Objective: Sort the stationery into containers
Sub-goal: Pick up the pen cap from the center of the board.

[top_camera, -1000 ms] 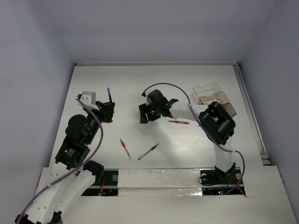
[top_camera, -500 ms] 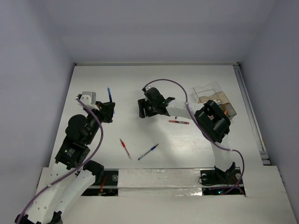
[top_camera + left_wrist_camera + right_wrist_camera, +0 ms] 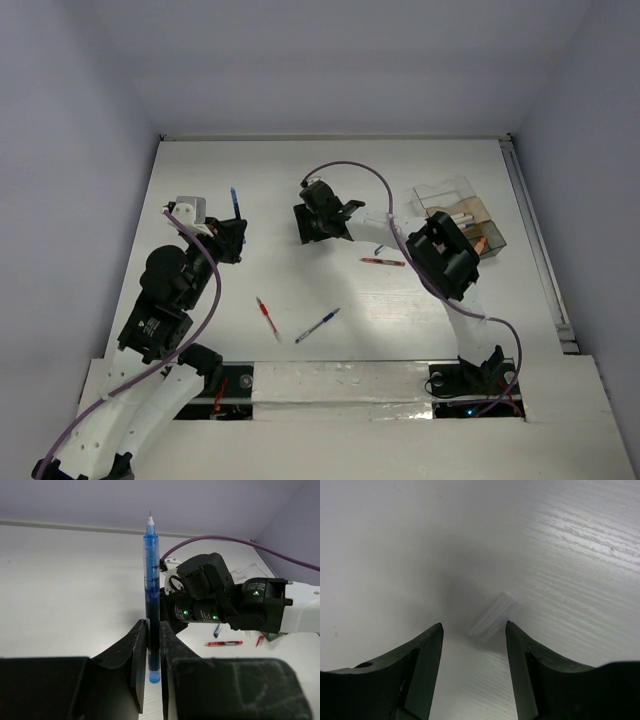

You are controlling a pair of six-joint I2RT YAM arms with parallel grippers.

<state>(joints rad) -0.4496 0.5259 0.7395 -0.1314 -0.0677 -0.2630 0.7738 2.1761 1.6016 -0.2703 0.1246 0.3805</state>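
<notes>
Fingers (image 3: pixel 422 665) of right hand (image 3: pixel 472 627) flank pale piece (image 3: pixel 492 617), well inside table (image 3: pixel 200 170) edges.

Loose pens, clear organiser box (image 3: pixel 447 190) at far right.
A blue pen (image 3: pixel 151 605) stands upright in the left jaws; red pen (image 3: pixel 383 261), red-and-white pen (image 3: pixel 267 318) and second blue pen (image 3: pixel 318 326) lie flat on the bench (image 3: pixel 270 170).
</notes>
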